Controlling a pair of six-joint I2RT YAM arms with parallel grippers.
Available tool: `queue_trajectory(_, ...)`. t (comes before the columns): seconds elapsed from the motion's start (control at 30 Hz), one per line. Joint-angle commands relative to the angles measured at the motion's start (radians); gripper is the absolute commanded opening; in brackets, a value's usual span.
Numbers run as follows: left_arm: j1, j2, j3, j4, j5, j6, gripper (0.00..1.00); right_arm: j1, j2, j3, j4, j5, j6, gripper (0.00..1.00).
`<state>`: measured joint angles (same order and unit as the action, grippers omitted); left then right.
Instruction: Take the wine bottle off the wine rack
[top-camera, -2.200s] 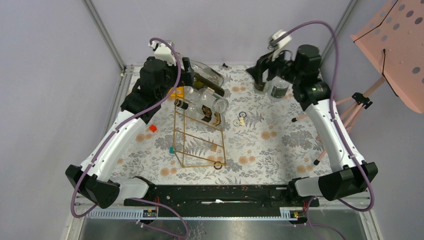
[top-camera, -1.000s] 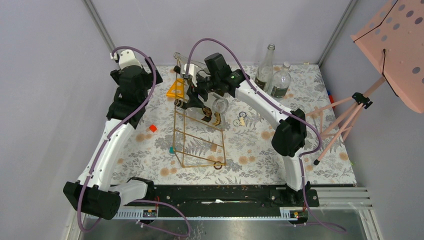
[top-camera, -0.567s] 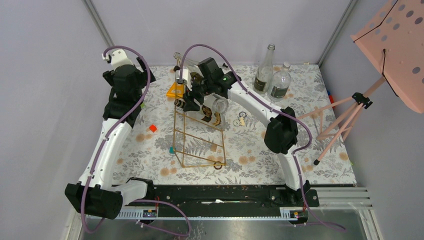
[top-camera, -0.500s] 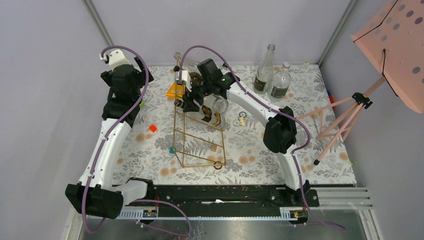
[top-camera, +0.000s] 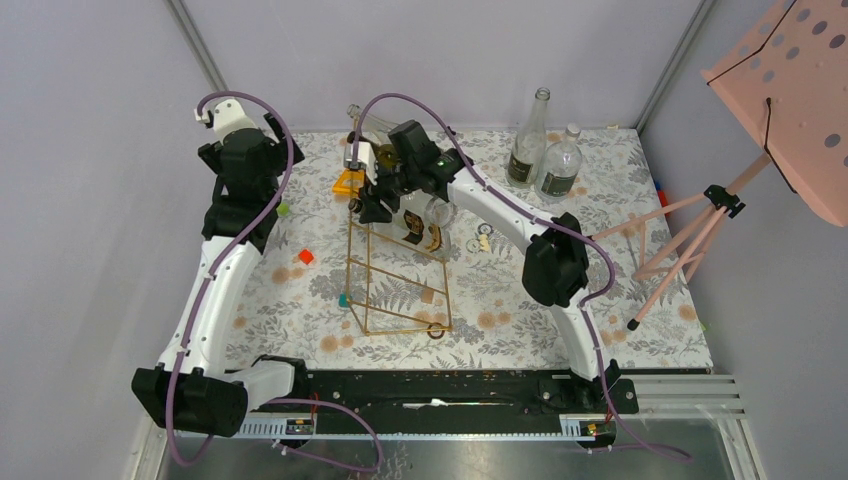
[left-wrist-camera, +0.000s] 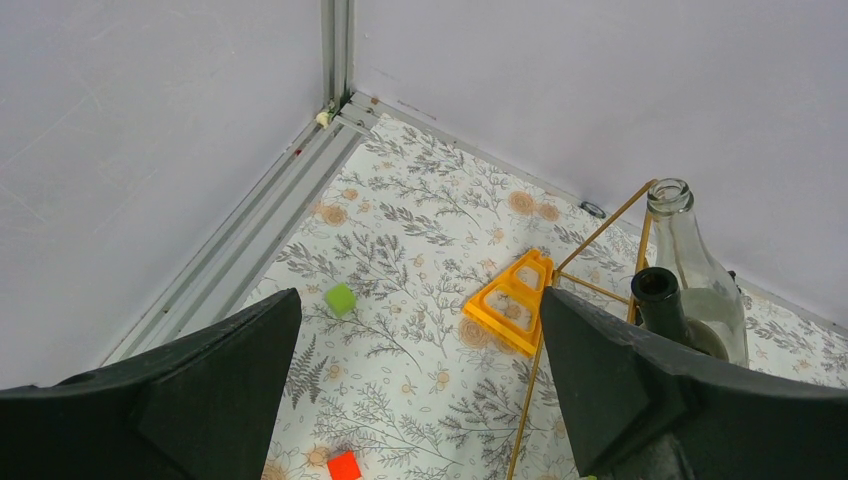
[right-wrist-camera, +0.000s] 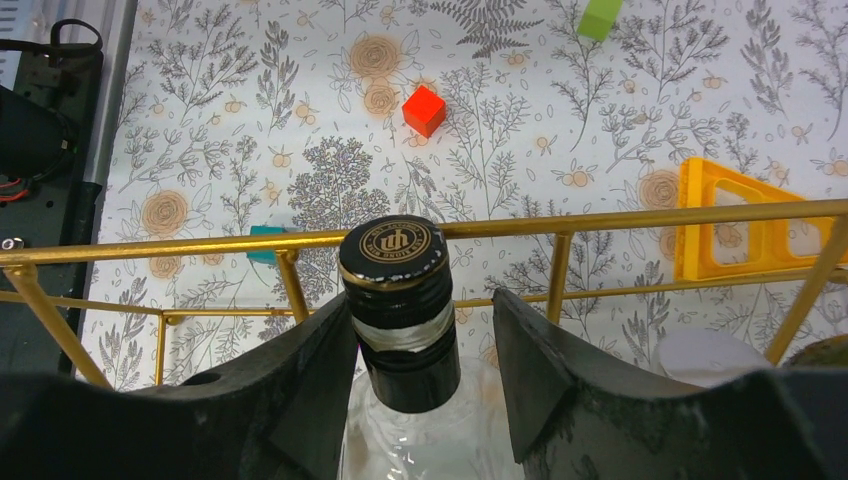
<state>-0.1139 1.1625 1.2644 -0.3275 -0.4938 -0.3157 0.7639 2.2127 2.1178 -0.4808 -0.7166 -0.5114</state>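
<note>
Top view: the wine bottle (top-camera: 418, 226) lies slanted across the upper end of the gold wine rack (top-camera: 400, 277), toward the back of the desk (top-camera: 560, 290). My right pincer (top-camera: 372, 205) is at its neck end, and my left arm is off to the left, apart from the rack.

Left wrist: the left pincer (left-wrist-camera: 415, 300) is spread wide with nothing between its fingers, above an orange triangle (left-wrist-camera: 512, 303) and a green cube (left-wrist-camera: 340, 298).

Right wrist: the fingers straddle the black-capped neck, one against it and a slim gap at the other, so it's not clamped. The cap overlaps a gold rung.
</note>
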Motion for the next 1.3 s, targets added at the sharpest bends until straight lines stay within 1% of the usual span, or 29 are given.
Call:
queue_trajectory(0.0,0.006,0.008,0.001,0.033,0.014,-0.011,0.99,0.017,0.026,0.04,0.023,0.011,0.01,0.56)
queue_trajectory(0.1,0.006,0.009,0.001,0.033,0.014,-0.01,0.99,0.018,0.03,0.035,0.022,0.018,0.006,0.53)
queue_trajectory(0.2,0.008,0.01,0.003,0.033,0.014,-0.01,0.99,0.018,0.024,0.032,0.011,0.024,-0.009,0.45)
queue_trajectory(0.27,0.009,0.011,0.003,0.033,0.016,-0.01,0.99,0.017,0.012,0.025,0.007,0.03,-0.021,0.38)
queue_trajectory(0.3,0.011,0.012,0.003,0.033,0.017,-0.01,0.99,0.018,0.003,0.02,0.008,0.033,-0.026,0.33)
queue_trajectory(0.37,0.013,0.014,0.003,0.034,0.019,-0.011,0.99,0.017,-0.013,0.012,0.007,0.05,-0.032,0.15)
queue_trajectory(0.4,0.014,0.015,0.003,0.033,0.02,-0.011,0.99,0.017,-0.023,0.008,0.007,0.059,-0.034,0.08)
queue_trajectory(0.5,0.014,0.018,0.005,0.031,0.025,-0.011,0.99,0.017,-0.068,-0.027,0.016,0.053,-0.059,0.04)
queue_trajectory(0.57,0.014,0.019,0.006,0.03,0.026,-0.011,0.99,0.018,-0.106,-0.067,0.053,0.05,-0.06,0.0)
queue_trajectory(0.7,0.014,0.019,0.006,0.03,0.022,-0.006,0.99,0.017,-0.197,-0.178,0.173,0.048,-0.044,0.0)
queue_trajectory(0.73,0.014,0.021,0.007,0.031,0.022,-0.004,0.99,0.018,-0.253,-0.246,0.258,0.068,-0.019,0.0)
queue_trajectory(0.77,0.014,0.023,0.007,0.031,0.024,-0.003,0.99,0.018,-0.277,-0.276,0.302,0.081,-0.001,0.0)
queue_trajectory(0.87,0.014,0.026,0.007,0.035,0.044,-0.001,0.99,0.017,-0.353,-0.36,0.42,0.13,0.054,0.0)
queue_trajectory(0.93,0.014,0.026,0.005,0.043,0.074,0.006,0.99,0.017,-0.386,-0.395,0.467,0.165,0.085,0.0)
queue_trajectory(1.13,0.014,0.032,0.001,0.07,0.206,0.023,0.99,0.014,-0.445,-0.404,0.451,0.261,0.166,0.0)
queue_trajectory(1.27,0.01,0.046,0.012,0.077,0.308,0.034,0.99,0.015,-0.481,-0.426,0.438,0.332,0.188,0.0)
